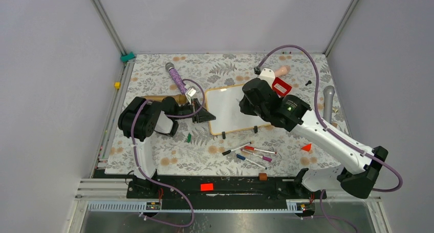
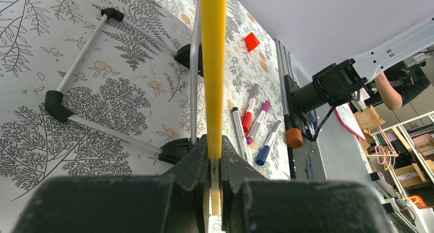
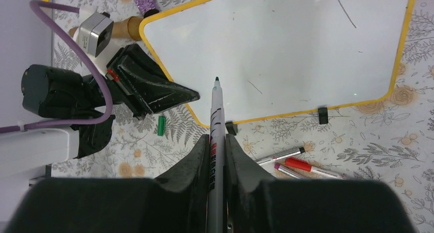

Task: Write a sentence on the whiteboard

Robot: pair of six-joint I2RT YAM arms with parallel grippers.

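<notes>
The whiteboard lies mid-table, its frame yellow in the wrist views. My left gripper is shut on its left edge; in the left wrist view that yellow edge runs straight up from the closed left gripper. My right gripper hovers over the board's right half, shut on an uncapped marker whose dark tip points at the whiteboard. No sentence shows; the white face carries only a few faint thin strokes. The right gripper clamps the marker's barrel.
Several loose markers lie in front of the board, with a green cap to their left. A red wedge, a brown plug, a purple-handled tool and a grey rod lie around. The board's wire stand rests on the floral cloth.
</notes>
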